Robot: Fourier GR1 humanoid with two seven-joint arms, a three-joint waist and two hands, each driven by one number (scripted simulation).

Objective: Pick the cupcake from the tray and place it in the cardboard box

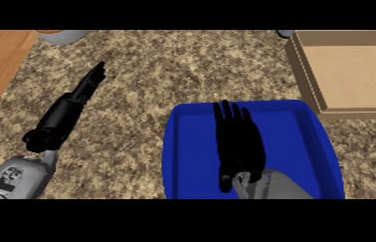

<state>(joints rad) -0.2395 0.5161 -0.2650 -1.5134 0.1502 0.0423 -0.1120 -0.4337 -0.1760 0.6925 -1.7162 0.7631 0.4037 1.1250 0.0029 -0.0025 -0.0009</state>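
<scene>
A blue tray (308, 131) lies on the granite counter at the lower right. My right hand (238, 141) hovers over the tray's middle, fingers straight and pointing away from me, open. No cupcake shows; whatever lies under the hand is hidden. The cardboard box (305, 76) stands at the upper right, just beyond the tray, its inside bare. My left hand (88, 86) rests open over the counter at the left, fingers straight and pointing up and to the right.
A grey round object (62, 36) sits at the top left edge beside a wooden strip (13, 52). A small grey thing (285, 33) peeks in left of the box's far corner. Speckled counter stretches between the hands.
</scene>
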